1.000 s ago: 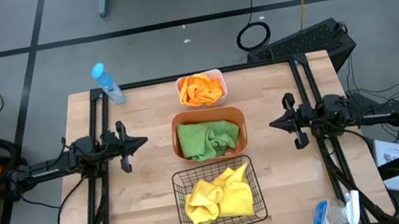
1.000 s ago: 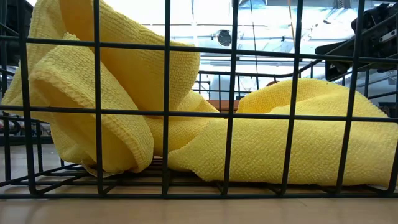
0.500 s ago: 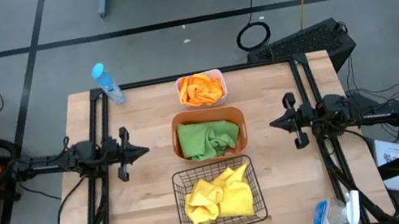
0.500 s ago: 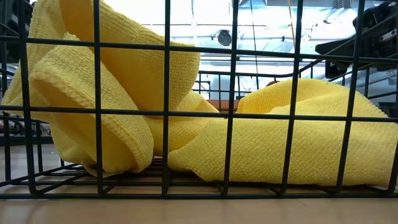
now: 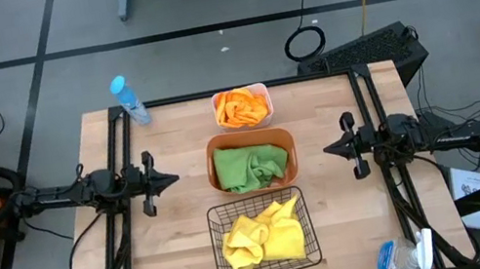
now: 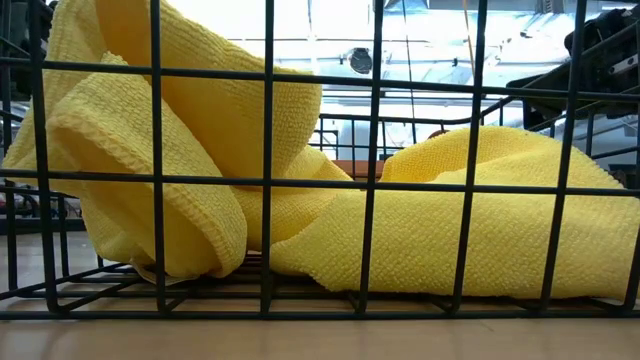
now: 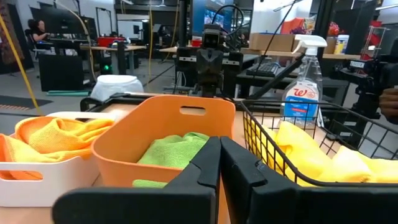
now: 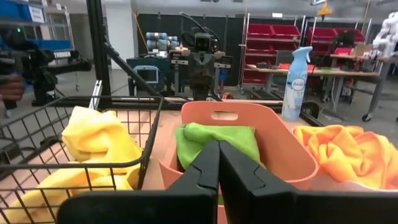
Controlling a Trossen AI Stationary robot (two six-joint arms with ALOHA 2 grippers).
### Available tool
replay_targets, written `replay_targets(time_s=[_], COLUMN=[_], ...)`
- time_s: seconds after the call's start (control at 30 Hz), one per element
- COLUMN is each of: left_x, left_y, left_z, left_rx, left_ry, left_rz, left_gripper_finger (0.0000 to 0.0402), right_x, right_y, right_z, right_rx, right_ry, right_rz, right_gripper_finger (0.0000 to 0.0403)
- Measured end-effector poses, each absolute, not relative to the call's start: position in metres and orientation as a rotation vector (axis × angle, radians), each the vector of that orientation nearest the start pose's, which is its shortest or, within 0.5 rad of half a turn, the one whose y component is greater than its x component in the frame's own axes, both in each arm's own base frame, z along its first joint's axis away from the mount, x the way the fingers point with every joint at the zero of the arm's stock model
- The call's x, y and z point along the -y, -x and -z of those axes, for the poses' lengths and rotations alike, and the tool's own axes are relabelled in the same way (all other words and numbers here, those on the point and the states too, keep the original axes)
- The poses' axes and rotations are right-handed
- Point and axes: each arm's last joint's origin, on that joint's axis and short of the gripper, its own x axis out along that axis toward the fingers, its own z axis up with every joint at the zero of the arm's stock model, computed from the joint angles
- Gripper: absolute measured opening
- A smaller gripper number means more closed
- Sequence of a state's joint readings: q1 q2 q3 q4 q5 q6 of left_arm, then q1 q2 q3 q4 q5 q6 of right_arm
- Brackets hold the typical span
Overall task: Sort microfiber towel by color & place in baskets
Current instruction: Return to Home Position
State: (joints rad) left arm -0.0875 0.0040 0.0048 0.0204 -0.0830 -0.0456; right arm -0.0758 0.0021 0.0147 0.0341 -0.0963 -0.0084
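Note:
Orange towels (image 5: pixel 241 107) lie bunched in the white bin (image 5: pixel 262 87) at the table's far side. Green towels (image 5: pixel 251 166) fill the orange-brown tub (image 5: pixel 211 147) in the middle. Yellow towels (image 5: pixel 261 237) sit in the black wire basket (image 5: pixel 213 220) nearest the front; the low view looks straight through that basket's mesh (image 6: pixel 268 180) at them. My left gripper (image 5: pixel 174 177) is just starting to open and hovers left of the tub. My right gripper (image 5: pixel 326 150) is shut and hovers right of the tub. Both point at the tub and touch nothing.
A blue-capped clear bottle (image 5: pixel 128 101) stands at the table's far left corner. A spray bottle (image 5: pixel 406 256) stands near the front right corner. Bare wood stretches on both sides of the three containers, under the arms.
My left gripper has moved slightly toward the table's front, staying level and just starting to open. The towels and containers have kept their places.

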Motion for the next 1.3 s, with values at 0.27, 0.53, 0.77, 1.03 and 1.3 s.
replay_targets(time_s=[0.27,0.53,0.77,1.03,1.3], left_x=[0.0061,0.0061,0.0061,0.0061,0.0061], left_y=[-0.0973,-0.0973,-0.0973,-0.0973,-0.0973], left_z=[-0.1679,-0.1683,-0.1685,-0.1686,-0.169], left_rx=[0.032,0.036,0.039,0.04,0.044], left_ry=[0.048,0.048,0.049,0.048,0.049], left_rz=[0.005,0.005,0.004,0.004,0.005], left_gripper_finger=[0.0016,0.0017,0.0018,0.0018,0.0018], right_x=[0.0046,0.0045,0.0045,0.0045,0.0044], right_y=[-0.0968,-0.0968,-0.0967,-0.0967,-0.0968], right_z=[-0.1714,-0.1714,-0.1714,-0.1714,-0.1714], right_rx=[0.043,0.043,0.043,0.043,0.043], right_ry=[-0.008,-0.012,-0.012,-0.011,-0.011], right_rz=[-0.021,-0.024,-0.025,-0.025,-0.025], right_gripper_finger=[0.0,0.0,0.0,0.0,0.0])
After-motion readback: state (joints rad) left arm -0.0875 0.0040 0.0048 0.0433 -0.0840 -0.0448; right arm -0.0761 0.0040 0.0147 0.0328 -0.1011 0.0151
